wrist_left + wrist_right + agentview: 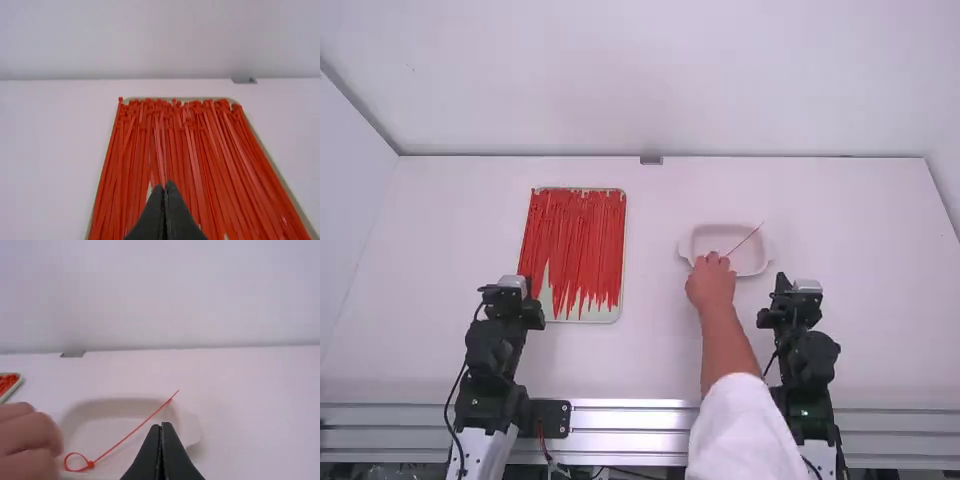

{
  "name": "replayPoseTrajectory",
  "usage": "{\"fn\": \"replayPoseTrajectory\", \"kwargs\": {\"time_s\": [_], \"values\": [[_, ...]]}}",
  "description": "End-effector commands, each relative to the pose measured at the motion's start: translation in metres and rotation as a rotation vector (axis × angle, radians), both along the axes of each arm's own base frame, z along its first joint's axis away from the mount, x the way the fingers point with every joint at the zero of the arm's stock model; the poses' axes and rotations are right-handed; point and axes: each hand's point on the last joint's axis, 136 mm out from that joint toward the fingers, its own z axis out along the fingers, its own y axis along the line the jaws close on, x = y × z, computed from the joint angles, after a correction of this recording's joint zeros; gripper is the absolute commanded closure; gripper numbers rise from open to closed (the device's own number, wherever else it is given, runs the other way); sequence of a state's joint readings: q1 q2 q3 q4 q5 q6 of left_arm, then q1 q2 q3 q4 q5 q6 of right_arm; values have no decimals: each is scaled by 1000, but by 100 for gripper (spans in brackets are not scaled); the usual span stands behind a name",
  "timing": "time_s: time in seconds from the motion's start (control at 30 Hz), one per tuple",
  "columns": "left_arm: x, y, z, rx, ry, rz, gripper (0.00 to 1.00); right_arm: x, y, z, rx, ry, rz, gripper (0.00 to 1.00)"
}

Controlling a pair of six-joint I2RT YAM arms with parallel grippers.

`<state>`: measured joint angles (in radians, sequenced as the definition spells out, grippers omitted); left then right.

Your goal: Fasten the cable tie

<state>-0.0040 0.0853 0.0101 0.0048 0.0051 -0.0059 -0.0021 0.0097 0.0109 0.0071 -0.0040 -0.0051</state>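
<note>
Hand [710,282] at the white shallow dish [720,232], right of the table's [840,210] middle, beside the looped red plastic cable tie [132,428]. Left jaws and right jaws pinched tight, empty. Any right-arm reach now could strike that hand.

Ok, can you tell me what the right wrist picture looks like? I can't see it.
A thin red cable tie with a small loop at one end lies slanted across a white dish on a white table. A person's hand is beside the loop, and the robot's shut black right hand sits nearest the camera.
</note>
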Motion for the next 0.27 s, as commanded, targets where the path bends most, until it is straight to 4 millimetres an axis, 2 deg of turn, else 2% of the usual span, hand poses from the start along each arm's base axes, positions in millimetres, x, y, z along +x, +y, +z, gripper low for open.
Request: {"fn": "replayPoseTrajectory", "kwargs": {"time_s": [0.0,0.23], "values": [[-1,2,1,7,-18,8,100,0,0,-5,5,8,-2,100],[-2,2,13,6,-70,8,100,0,0,-5,5,8,-2,100]]}}
